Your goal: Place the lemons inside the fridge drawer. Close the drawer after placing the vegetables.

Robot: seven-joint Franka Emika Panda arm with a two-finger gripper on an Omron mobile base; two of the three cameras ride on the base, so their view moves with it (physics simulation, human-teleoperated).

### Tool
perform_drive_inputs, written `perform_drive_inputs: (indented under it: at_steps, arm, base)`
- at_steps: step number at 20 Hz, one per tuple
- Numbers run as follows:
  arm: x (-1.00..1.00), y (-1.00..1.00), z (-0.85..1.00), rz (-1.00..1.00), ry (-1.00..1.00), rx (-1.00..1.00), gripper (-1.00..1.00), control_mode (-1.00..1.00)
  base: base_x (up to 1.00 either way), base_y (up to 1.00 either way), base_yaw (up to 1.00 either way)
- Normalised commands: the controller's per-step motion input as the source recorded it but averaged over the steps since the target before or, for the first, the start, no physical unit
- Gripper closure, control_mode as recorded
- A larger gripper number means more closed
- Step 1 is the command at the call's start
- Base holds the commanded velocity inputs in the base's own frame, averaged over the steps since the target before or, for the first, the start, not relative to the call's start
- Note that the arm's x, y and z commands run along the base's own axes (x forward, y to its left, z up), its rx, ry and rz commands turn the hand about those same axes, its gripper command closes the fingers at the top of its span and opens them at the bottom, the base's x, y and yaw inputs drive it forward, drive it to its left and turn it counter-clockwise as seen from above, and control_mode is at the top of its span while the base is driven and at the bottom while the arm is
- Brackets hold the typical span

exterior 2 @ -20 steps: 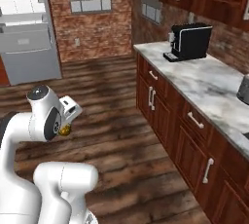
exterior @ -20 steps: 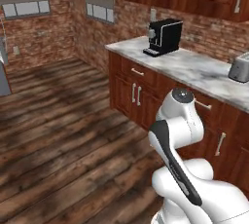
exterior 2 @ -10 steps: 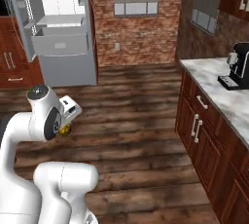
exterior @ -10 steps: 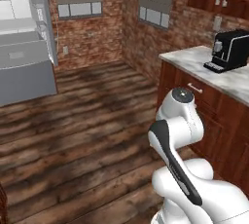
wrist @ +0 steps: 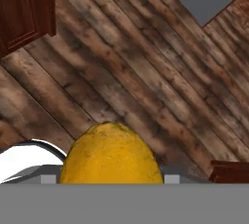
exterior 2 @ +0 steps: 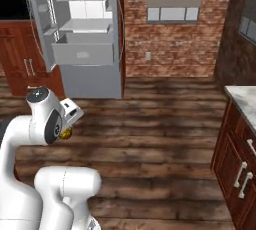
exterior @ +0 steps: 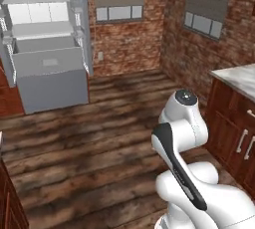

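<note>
Item: lemon (wrist: pixel 112 154). Location: carried in the claw (exterior 2: pixel 65 133), tucked close against the arm, above the wooden floor (exterior: pixel 109 138) and well apart from the fridge. In the hand view the yellow fruit sits at the bottom between the finger tips; the claw is closed on it.

Orientation: long axis appears to run along the claw's own line, narrower end pointing away from the hand toward the floor. Judged from the hand view alone; the lower part is hidden.

Item: fridge drawer (exterior: pixel 48 68). Location: pulled out from the open fridge, across the room ahead of the base, plain front facing the robot, open top showing.

Step in hand: transport, fruit held, drawer not yet reached.

Next move calls for: closing the gap to the fridge, then raising and extending the arm over the drawer's open top before letting go. Closing the drawer comes after.
</note>
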Motion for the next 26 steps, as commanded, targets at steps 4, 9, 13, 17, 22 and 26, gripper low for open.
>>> perform_drive_inputs:
  at_steps: [4, 9, 13, 17, 22, 26]
  arm:
    - [0.0, 0.0, 0.0, 0.0, 0.0, 0.0, 1.0, 1.0]
    - [0.0, 0.0, 0.0, 0.0, 0.0, 0.0, 1.0, 1.0]
    - [0.0, 0.0, 0.0, 0.0, 0.0, 0.0, 1.0, 1.0]
    - [0.0, 0.0, 0.0, 0.0, 0.0, 0.0, 1.0, 1.0]
    - [0.0, 0.0, 0.0, 0.0, 0.0, 0.0, 1.0, 1.0]
    - [0.0, 0.0, 0.0, 0.0, 0.0, 0.0, 1.0, 1.0]
  base:
    - [1.0, 0.38, 0.22]
    - [1.0, 0.31, 0.16]
    - [1.0, 0.18, 0.15]
    - [0.98, 0.02, 0.17]
    - [0.95, 0.17, 0.15]
    - [0.91, 0.39, 0.11]
